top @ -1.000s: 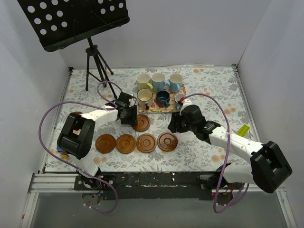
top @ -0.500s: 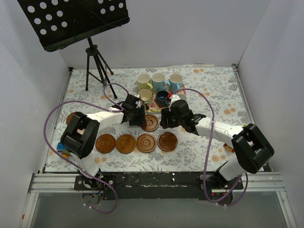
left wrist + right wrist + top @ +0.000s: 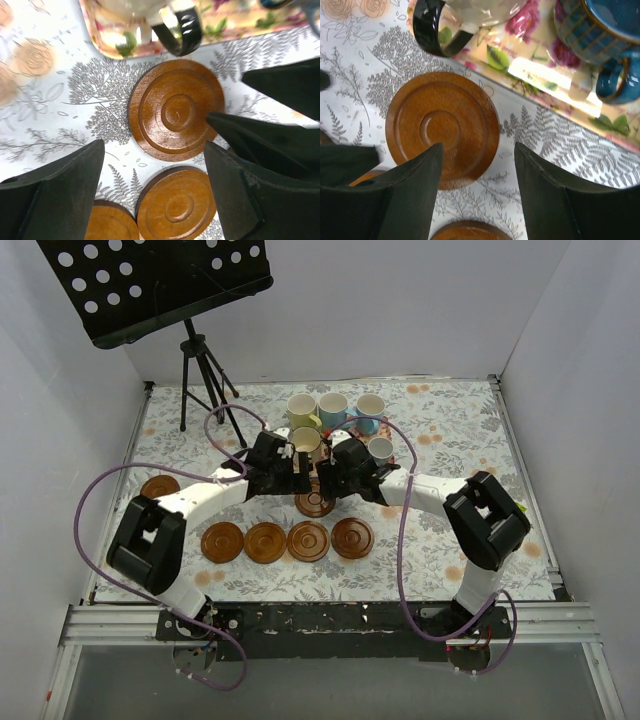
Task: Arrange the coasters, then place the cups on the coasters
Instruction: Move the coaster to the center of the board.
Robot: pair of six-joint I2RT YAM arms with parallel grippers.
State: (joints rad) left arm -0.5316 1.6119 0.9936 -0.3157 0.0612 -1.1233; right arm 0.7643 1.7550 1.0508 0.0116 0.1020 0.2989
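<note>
One coaster [image 3: 315, 503] [image 3: 176, 109] [image 3: 442, 127] lies flat and free on the cloth, just in front of the tray. My left gripper [image 3: 298, 483] [image 3: 152, 195] is open beside it on the left, and my right gripper [image 3: 333, 483] [image 3: 477, 192] is open on its right, one finger overlapping its edge in the right wrist view. Several coasters form a row nearer me [image 3: 287, 541], and one more coaster [image 3: 159, 486] lies far left. The cups stand on the tray: yellow-green [image 3: 302, 410], two light blue [image 3: 333, 408] [image 3: 370, 408], cream [image 3: 305, 443], dark blue [image 3: 605, 35], small grey-blue [image 3: 380, 448].
The floral tray [image 3: 535, 70] sits mid-table behind the grippers. A black music stand [image 3: 195, 370] stands on its tripod at the back left. White walls close in the table on three sides. Purple cables loop over both arms.
My left gripper has opened and let go of the coaster after carrying it rightward. My right arm has swung left and its gripper now faces that coaster.
</note>
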